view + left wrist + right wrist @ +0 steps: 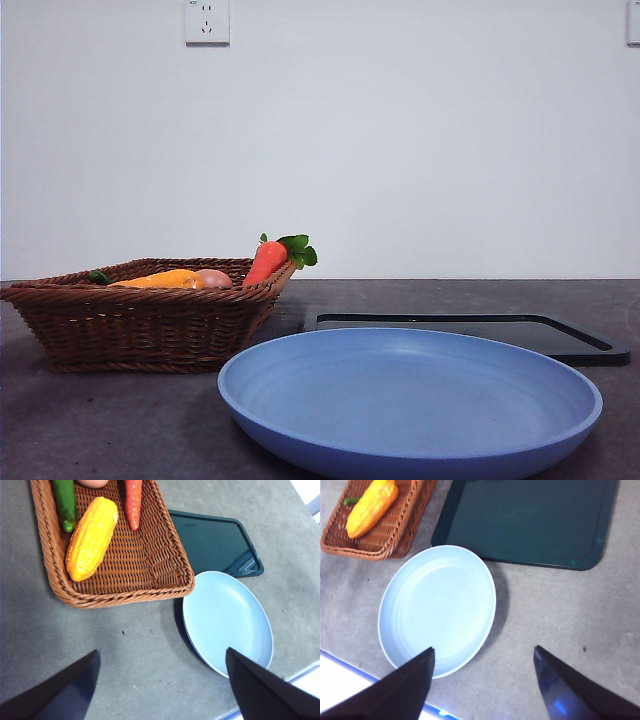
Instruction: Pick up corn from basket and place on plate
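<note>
Corn (92, 538) lies in basket (120, 598) at upper left of my left wrist frame, plate (227, 620) empty. Both end effectors spread, holding nothing. Risk: I snag the cucumber (65, 502) touching the corn, or the carrot (133, 501) nearby.

The basket (165, 555) is brown woven wicker, rough, with a braided rim. The corn (91, 538) looks like smooth plastic, orange-yellow with ridged rows and a slight sheen. The carrot (133, 500) beside it looks plastic as well, with a matt orange skin. The plate (437, 607) is smooth light-blue plastic with a soft, even finish. The tray (530, 522) is dark and glossy, catching reflections. The table (100, 645) is grey, matt and faintly speckled.
</note>
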`<state>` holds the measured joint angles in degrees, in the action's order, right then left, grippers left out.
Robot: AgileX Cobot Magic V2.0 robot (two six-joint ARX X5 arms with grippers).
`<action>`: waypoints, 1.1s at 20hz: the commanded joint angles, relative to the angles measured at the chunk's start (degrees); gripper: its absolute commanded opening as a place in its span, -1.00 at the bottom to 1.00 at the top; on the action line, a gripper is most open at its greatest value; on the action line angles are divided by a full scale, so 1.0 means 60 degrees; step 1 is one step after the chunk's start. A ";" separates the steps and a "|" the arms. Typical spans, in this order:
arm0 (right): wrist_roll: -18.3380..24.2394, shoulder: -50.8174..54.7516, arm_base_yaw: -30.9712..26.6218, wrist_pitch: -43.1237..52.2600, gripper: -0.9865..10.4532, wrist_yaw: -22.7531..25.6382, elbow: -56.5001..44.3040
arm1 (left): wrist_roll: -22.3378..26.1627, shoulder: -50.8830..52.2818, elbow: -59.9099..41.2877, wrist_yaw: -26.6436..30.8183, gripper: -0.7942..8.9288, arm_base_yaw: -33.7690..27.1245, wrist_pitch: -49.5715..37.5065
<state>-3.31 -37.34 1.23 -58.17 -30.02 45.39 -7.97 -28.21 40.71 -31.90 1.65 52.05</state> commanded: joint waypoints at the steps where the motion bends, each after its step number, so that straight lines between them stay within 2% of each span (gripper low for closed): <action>1: -0.0164 -0.0408 0.0146 0.0310 -0.25 -0.0029 0.0168 | 0.0142 -0.0044 0.0135 -0.0073 0.02 0.0018 -0.0124; 5: -0.0390 -0.1563 0.0670 0.1035 -0.25 -0.0073 0.0168 | 0.0142 -0.0044 0.0135 -0.0073 0.02 0.0015 -0.0179; 14: -0.0357 -0.5264 0.2120 0.2914 -0.26 0.0113 0.0168 | 0.0146 -0.0044 0.0135 -0.0073 0.02 0.0018 -0.0182; 22: -0.0306 -0.7796 0.2911 0.4167 -0.30 0.0492 0.0168 | 0.0146 -0.0044 0.0135 -0.0073 0.02 0.0015 -0.0179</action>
<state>-4.97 -83.48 18.44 -33.41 -26.92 45.39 -7.97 -28.21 40.71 -31.90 1.65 51.37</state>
